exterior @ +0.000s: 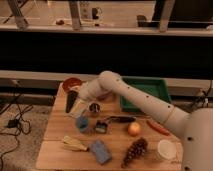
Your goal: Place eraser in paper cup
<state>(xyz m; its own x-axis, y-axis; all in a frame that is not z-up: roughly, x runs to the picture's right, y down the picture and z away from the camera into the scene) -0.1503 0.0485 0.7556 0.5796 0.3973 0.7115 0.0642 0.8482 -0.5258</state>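
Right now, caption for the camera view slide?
Arm reaches over the wooden table, hand shut beside the red bowl, paper cup at front right.

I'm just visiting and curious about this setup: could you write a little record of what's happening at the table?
gripper: shut, pointing down at the back left corner of the table, beside the red bowl
eraser: cannot be made out
paper cup: upright, front right, far from the gripper
near paper cup: grapes, apple, carrot
middle: metal cup, blue cup
back right: green tray
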